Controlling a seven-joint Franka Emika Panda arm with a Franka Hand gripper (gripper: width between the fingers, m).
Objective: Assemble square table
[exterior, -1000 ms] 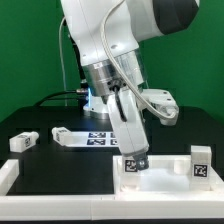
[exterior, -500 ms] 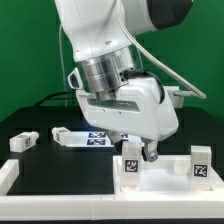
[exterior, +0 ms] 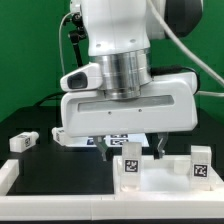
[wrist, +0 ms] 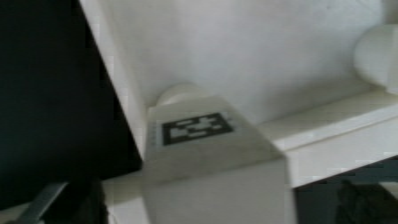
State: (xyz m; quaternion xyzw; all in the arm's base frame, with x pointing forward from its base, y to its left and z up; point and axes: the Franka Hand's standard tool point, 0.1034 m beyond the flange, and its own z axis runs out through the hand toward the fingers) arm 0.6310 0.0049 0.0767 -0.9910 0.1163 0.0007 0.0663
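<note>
Since the earlier frame the wrist has swung round; the gripper (exterior: 133, 148) now hangs vertical, broadside. Its jaws are spread wide, clear of the upright leg (exterior: 131, 166) on the square table top (exterior: 70, 185), near side of the desk.

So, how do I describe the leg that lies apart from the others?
Start at the white arm. Towards the exterior view's left edge, a short white leg lies on the black table. Another lies flat further back; the other two legs stand upright.
</note>
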